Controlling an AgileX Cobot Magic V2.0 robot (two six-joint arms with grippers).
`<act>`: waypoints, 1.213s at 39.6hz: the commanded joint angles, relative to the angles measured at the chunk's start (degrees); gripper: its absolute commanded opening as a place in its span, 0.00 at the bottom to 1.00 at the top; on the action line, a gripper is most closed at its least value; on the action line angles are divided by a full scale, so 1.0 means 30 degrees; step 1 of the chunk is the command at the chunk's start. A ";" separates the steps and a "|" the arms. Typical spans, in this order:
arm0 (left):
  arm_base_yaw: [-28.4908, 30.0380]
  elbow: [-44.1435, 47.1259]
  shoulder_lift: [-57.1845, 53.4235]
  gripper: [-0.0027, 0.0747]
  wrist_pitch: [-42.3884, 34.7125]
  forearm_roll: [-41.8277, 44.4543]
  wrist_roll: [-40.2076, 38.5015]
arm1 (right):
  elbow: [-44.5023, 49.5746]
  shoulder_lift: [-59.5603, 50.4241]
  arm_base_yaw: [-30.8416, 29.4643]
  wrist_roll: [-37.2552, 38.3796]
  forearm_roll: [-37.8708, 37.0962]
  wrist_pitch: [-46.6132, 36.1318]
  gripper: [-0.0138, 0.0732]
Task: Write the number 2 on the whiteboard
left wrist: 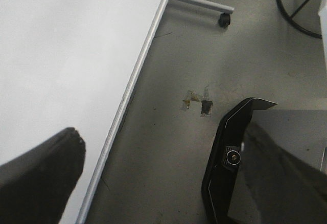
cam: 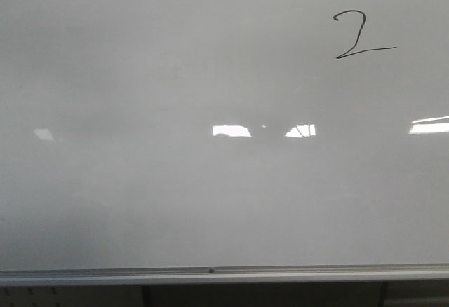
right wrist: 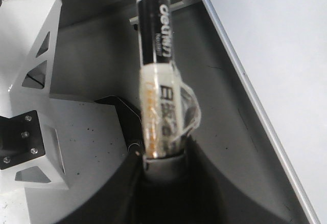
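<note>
- The number 2 [cam: 361,35] sits in the upper right of the front view on the whiteboard [cam: 140,195]; it looks complete to me, hook on top and long flat base.
- Right gripper [right wrist: 161,160] is clamped on a marker [right wrist: 156,55]; tape is wrapped round the barrel at the grip.
- Left gripper [left wrist: 153,183]: fingers spread wide, nothing between them; floor beneath.
- Risk: I can't tell if the marker is capped. If the bare tip swings back near the board, I'd get a stray line across the digit.
- Risk: taped barrel could slip in the jaws, since the tape looks loose and crinkled.
- Risk: left finger [left wrist: 38,175] hangs near the silver rim [left wrist: 127,91] and could bump it.
- Counts: one digit, one board, one marker, two grippers.
- Also four bright reflections across the middle of the front view, one caster wheel [left wrist: 224,20] in the upper right of the left wrist view.
</note>
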 commanded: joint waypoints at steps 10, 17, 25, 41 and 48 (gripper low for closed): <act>-0.4118 -0.4215 0.3032 0.89 -0.0911 -0.0762 0.2952 | -0.0600 0.0330 0.0051 -0.0464 0.0957 -0.0660 0.24; -0.5152 -0.5672 0.5084 0.89 -0.0750 -0.0854 0.2952 | -0.0600 0.0330 0.0051 -0.0473 0.0957 -0.0742 0.24; -0.5364 -0.6491 0.6201 0.80 -0.0415 -0.1283 0.2981 | -0.0600 0.0330 0.0051 -0.0473 0.0940 -0.0744 0.24; -0.5364 -0.6774 0.6201 0.32 -0.0591 -0.2530 0.2981 | -0.0600 0.0330 0.0051 -0.0473 0.0940 -0.0762 0.24; -0.5364 -0.7118 0.6201 0.30 -0.0499 -0.2530 0.2981 | -0.0600 0.0330 0.0051 -0.0473 0.0808 -0.0760 0.24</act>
